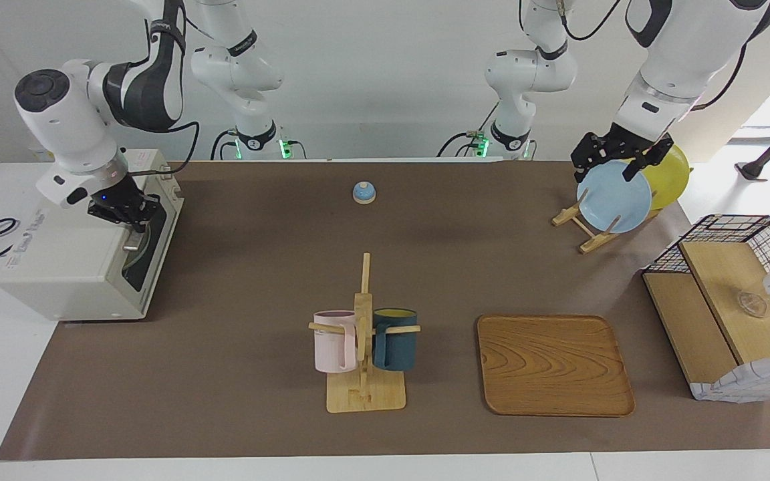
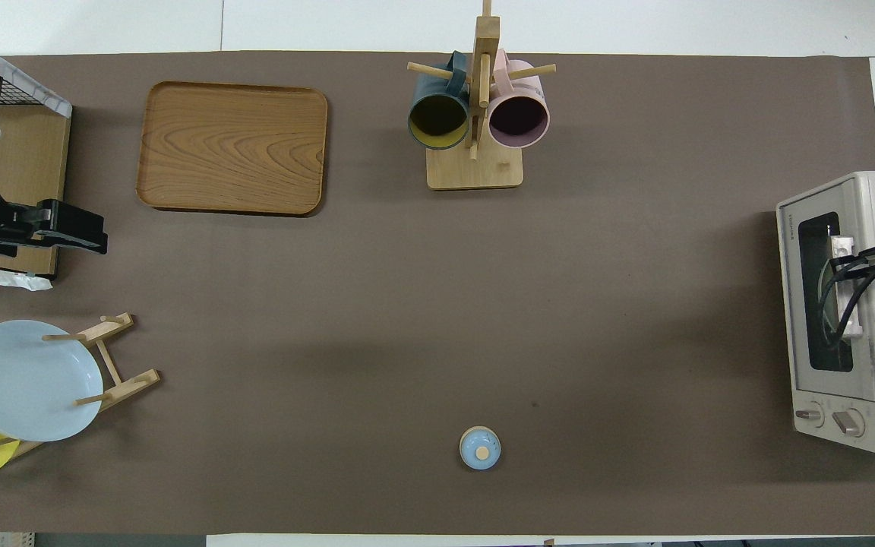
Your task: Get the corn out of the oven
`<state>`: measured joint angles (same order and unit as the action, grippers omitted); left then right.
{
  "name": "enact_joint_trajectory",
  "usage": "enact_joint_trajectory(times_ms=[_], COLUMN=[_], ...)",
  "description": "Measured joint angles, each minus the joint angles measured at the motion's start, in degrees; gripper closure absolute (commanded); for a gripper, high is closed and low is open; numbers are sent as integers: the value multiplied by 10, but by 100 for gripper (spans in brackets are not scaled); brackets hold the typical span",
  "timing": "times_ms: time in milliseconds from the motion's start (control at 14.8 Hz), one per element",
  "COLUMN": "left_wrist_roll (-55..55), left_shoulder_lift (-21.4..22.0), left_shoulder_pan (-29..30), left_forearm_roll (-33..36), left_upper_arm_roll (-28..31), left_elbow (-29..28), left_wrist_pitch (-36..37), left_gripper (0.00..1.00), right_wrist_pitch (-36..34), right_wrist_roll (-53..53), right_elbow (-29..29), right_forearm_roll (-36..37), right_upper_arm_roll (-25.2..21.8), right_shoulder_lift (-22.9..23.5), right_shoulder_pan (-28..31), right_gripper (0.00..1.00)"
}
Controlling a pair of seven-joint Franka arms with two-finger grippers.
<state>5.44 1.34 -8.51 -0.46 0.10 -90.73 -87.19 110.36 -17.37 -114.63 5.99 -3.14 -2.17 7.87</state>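
Note:
The cream-white oven (image 1: 71,267) stands at the right arm's end of the table, and its dark glass door (image 2: 825,304) is closed. The corn is hidden. My right gripper (image 1: 127,215) is shut, its tips down at the bar handle along the top of the door. I cannot tell whether they hold the handle. In the overhead view the right arm and its cables cover that part of the door. My left gripper (image 1: 615,164) waits open and holds nothing, up in the air at the left arm's end, over the table between the plate rack and the basket box (image 2: 77,235).
A mug rack (image 1: 363,334) with a pink and a blue mug stands mid-table. A wooden tray (image 1: 554,364) lies beside it. A small blue bell (image 1: 363,192) sits nearer the robots. A blue plate (image 1: 615,200) and yellow plate (image 1: 672,177) stand in a rack. A wire-and-wood basket box (image 1: 726,300) is beside them.

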Motion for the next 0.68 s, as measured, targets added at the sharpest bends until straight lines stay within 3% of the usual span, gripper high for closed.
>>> enact_joint_trajectory(times_ms=[677], left_wrist_roll=[0], left_shoulder_lift=[0], left_shoulder_pan=[0], left_forearm_roll=[0], left_upper_arm_roll=[0], left_elbow=[0], left_wrist_pitch=[0], left_gripper=[0], right_wrist_pitch=[32], right_wrist_roll=[25], right_elbow=[-35], right_forearm_roll=[-6], right_upper_arm_roll=[10], right_shoulder_lift=[-2], right_shoulder_pan=[-44], right_gripper=[100])
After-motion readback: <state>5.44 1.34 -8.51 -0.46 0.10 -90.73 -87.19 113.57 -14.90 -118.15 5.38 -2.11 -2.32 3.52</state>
